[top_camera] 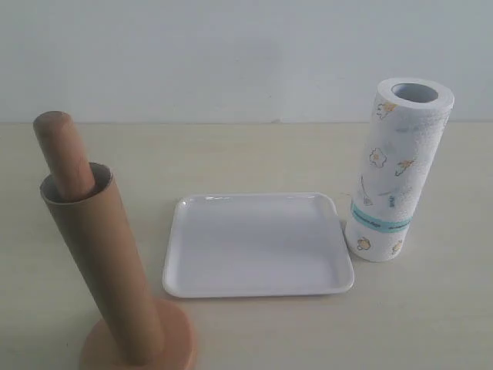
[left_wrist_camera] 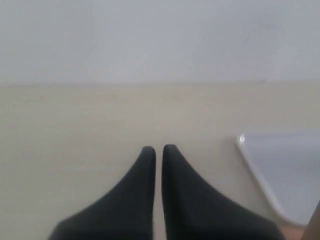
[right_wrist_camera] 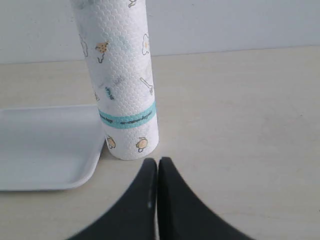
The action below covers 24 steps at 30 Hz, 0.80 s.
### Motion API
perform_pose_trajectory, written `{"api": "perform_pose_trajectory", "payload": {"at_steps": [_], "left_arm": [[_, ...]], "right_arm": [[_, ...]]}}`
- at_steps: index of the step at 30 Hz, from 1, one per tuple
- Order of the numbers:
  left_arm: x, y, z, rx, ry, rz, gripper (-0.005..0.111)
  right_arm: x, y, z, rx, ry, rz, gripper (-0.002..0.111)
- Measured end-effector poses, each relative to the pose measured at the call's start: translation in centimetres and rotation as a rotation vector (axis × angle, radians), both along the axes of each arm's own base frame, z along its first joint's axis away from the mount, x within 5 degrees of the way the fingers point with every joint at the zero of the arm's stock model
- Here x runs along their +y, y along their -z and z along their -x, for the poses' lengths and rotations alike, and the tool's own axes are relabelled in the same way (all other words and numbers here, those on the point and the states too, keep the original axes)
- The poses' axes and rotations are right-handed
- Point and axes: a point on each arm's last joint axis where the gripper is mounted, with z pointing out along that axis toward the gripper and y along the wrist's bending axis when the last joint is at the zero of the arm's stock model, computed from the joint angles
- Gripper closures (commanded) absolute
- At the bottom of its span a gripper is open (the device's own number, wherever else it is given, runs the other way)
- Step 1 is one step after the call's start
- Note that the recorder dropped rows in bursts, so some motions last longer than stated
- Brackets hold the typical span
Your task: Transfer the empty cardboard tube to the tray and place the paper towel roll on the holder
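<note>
Tube on post: nearest me, at 8 o'clock in the exterior view, the empty cardboard tube (top_camera: pixel 104 262) stands sleeved around the holder (top_camera: pixel 62 150). The holder's rounded tip pokes out of the tube's mouth.
Tray: the tray (top_camera: pixel 258 293) lies at mid-surface, between the holder and the roll, with nothing in it.
Roll: the paper towel roll (top_camera: pixel 397 169) stands on end at 3 o'clock, just beside the tray's rim. I cannot tell whether they touch.
Risk, tube: I judge a sideways pull would bind the tube on the post and drag or tip the holder. A hard squeeze could also crush the thin wall, so it wants a straight lift along the post.
Risk, roll: it is tall on a small footing, so a nudge from a clenched hand could topple it onto the tray or send it rolling off across the surface (top_camera: pixel 254 154).
Risk, order: the post must be bare before the roll goes on.
Left hand: the left hand (left_wrist_camera: pixel 158 150) is clenched on nothing, tips almost meeting. It sits well above the surface and points toward the back wall, with a tray corner off to one side.
Right hand: the right hand (right_wrist_camera: pixel 157 162) is clenched and empty. It sits well above the surface and is aimed at the roll's foot, near it but apart.
Before any grasp: I must release both hands.
</note>
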Motion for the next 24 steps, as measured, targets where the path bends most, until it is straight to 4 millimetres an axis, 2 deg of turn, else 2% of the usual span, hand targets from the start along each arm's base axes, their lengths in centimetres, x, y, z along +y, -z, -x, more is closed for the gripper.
{"api": "perform_pose_trajectory", "payload": {"at_steps": [4,6,12,14,19,21,22,24], "left_arm": [[-0.1,-5.0,1.1,-0.149,0.019,0.091,0.103],[-0.1,-6.7,1.7,-0.207,0.025,0.113,0.103],[0.0,-10.0,2.9,-0.389,0.037,0.146,0.103],[0.1,-11.2,3.3,-0.523,0.042,0.162,0.103],[0.6,-15.9,6.4,-1.168,0.051,0.202,0.103],[0.5,-17.9,5.1,-1.224,0.046,0.2,0.103],[0.4,-18.5,4.3,-1.201,0.045,0.197,0.103],[-0.1,-19.2,1.4,-1.08,0.052,0.169,0.103]], "right_arm": [[0.0,0.0,0.0,0.0,0.0,0.0,0.108],[0.0,0.0,0.0,0.0,0.0,0.0,0.108],[0.0,0.0,0.0,0.0,0.0,0.0,0.108],[0.0,0.0,0.0,0.0,0.0,0.0,0.108],[0.0,0.0,0.0,0.0,0.0,0.0,0.108],[0.0,0.0,0.0,0.0,0.0,0.0,0.108],[0.0,0.0,0.0,0.0,0.0,0.0,0.108],[0.0,0.0,0.0,0.0,0.0,0.0,0.108]]}}
